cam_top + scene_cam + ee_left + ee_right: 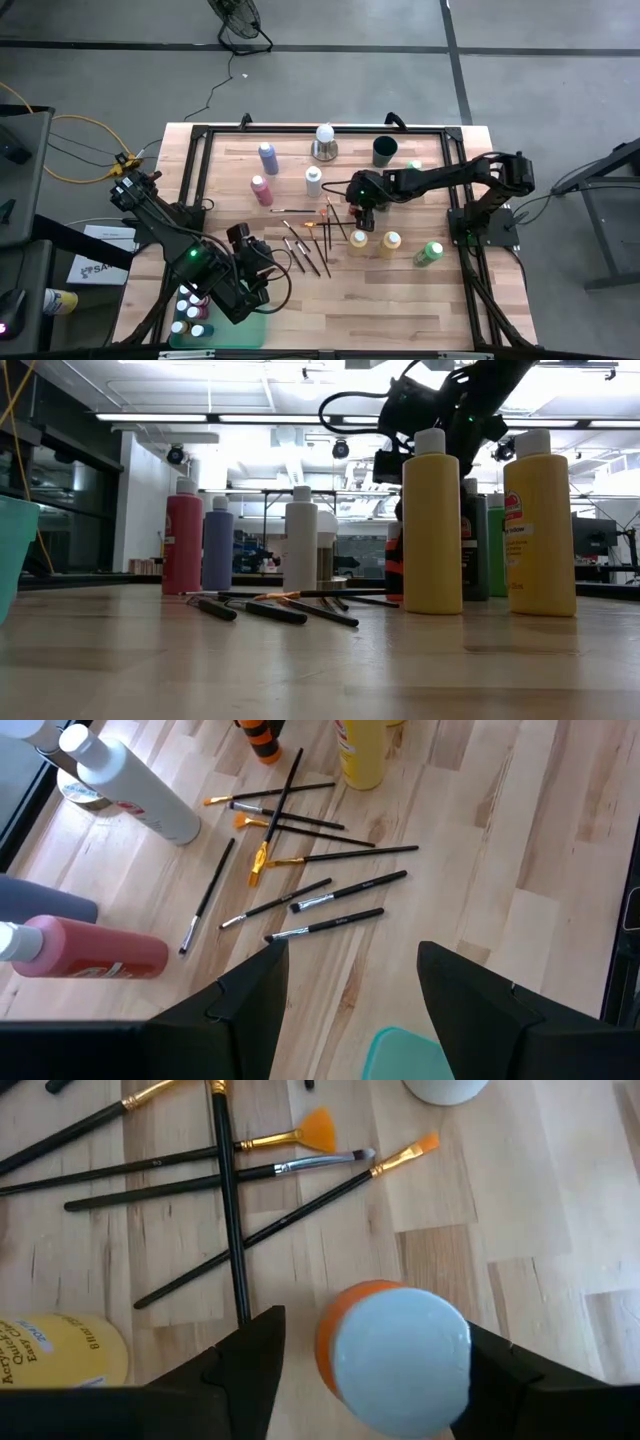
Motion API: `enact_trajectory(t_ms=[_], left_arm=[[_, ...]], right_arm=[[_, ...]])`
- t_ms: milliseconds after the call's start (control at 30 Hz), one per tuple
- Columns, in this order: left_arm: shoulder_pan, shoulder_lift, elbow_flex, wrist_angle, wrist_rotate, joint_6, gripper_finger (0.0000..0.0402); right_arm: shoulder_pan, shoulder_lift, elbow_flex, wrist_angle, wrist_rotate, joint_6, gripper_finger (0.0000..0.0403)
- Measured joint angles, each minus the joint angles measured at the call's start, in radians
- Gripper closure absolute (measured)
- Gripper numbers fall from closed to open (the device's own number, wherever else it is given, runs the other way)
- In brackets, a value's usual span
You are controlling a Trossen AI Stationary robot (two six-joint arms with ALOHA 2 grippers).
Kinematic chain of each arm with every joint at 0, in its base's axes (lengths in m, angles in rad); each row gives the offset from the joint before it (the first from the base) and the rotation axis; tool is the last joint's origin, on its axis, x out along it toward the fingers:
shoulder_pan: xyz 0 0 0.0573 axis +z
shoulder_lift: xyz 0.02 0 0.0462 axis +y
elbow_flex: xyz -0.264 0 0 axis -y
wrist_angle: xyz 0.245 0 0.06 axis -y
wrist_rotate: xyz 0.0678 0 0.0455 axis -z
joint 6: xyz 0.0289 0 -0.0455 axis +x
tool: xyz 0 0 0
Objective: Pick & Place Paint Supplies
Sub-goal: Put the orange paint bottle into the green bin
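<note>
Hovering over the brushes (312, 238) at mid-table, right gripper (362, 216) has its fingers spread on either side of an upright orange bottle (392, 1355); contact not discernible. Left gripper (262, 262) waits near the table's front left, fingers spread and empty, above a teal bin (240, 335) with bottles in it. Yellow bottles (372, 243) stand just beside the orange one.

Brushes (300, 870) scattered — fingers (250, 1000) apart above, perhaps hovering.
</note>
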Motion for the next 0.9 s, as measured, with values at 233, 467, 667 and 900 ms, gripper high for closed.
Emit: enact_trajectory(t_ms=[233,467,667,900], left_arm=[[0.000,0.000,0.000,-0.005,0.000,0.000,0.0185],[0.002,-0.003,0.000,-0.005,0.000,0.006,0.0185],[0.062,-0.016,0.000,0.013,0.005,0.050,0.0185],[0.180,-0.025,0.000,0.153,0.007,0.232,0.0185]], right_arm=[[0.000,0.000,0.000,0.001,-0.021,0.011,0.0268],[0.000,-0.045,0.034,-0.040,-0.042,0.089,0.0268],[0.002,-0.114,0.147,-0.114,-0.104,0.096,0.0265],[0.052,-0.141,0.315,-0.169,-0.212,0.096,0.0266]])
